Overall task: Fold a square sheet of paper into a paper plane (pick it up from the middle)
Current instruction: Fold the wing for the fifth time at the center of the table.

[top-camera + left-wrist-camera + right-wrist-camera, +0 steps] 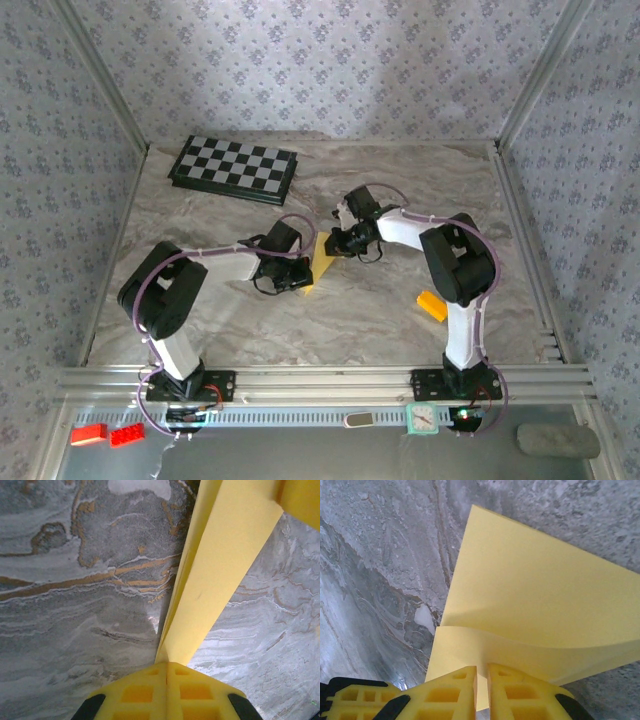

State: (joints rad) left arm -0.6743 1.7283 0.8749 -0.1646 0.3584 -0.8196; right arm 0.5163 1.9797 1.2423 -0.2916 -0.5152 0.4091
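Top external shows the veined marble worktop (380, 320), with the thin, creased yellow sheet of paper (322, 262) at its centre between both arms, its long axis running away from the bases. The left fingers (140, 692) are clamped on its near folded edge. The right fingers (455, 690) are slightly apart over a curled flap at the far end.

No legible text, label, brand, number or sign was found on any surface inspected. The white face of the small teal-framed item (422, 418) on the near rail was too small to read.
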